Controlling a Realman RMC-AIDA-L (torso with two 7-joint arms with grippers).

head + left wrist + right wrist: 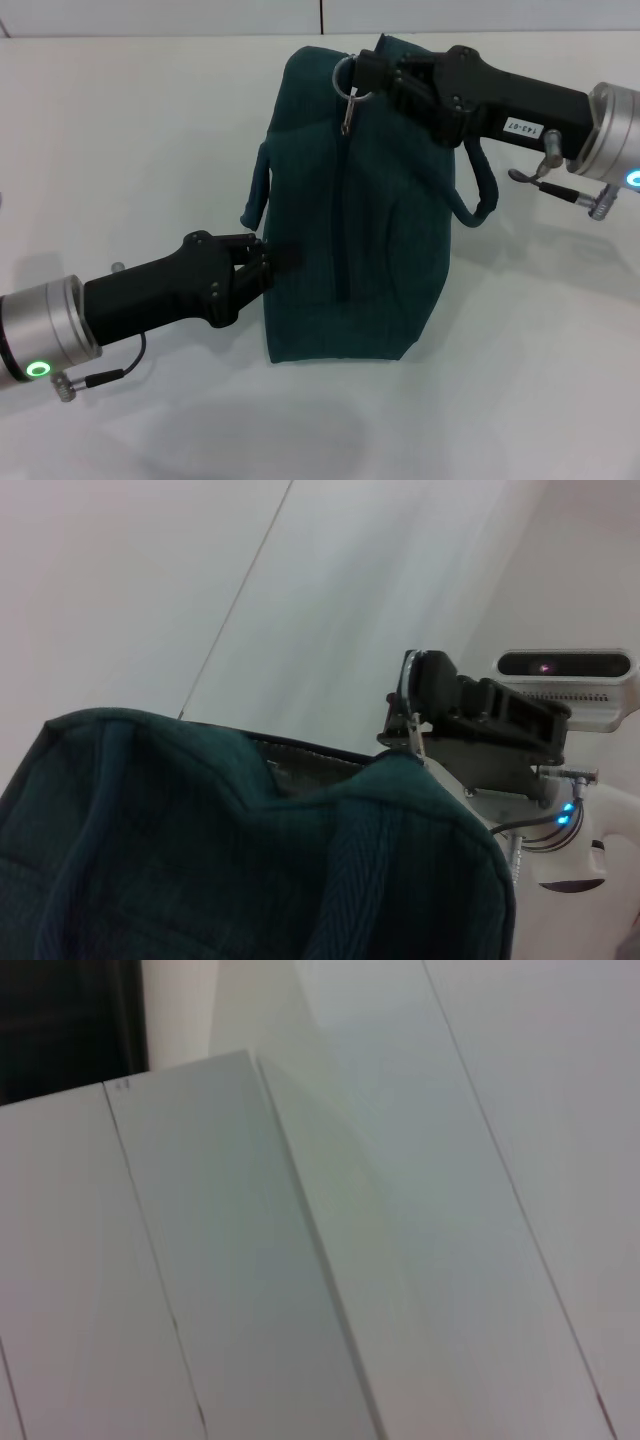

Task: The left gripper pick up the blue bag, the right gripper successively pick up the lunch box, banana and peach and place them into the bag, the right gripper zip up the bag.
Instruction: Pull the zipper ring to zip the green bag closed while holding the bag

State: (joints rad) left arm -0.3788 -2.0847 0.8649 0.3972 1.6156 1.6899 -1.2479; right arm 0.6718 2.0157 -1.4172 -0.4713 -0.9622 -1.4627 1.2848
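Observation:
The blue bag (360, 210) stands on the white table, its zip line running closed along the top. It fills the lower part of the left wrist view (200, 850). My right gripper (362, 72) is at the bag's far end, shut on the ring zip pull (347, 85); it also shows in the left wrist view (415, 705). My left gripper (268, 258) is at the bag's near left side, shut on the bag's fabric. The lunch box, banana and peach are out of view.
The white table (130, 130) surrounds the bag. One rope handle (258, 185) hangs on the bag's left side, the other (480, 195) on its right. The right wrist view shows white wall panels (300, 1260) and a dark area at the top left.

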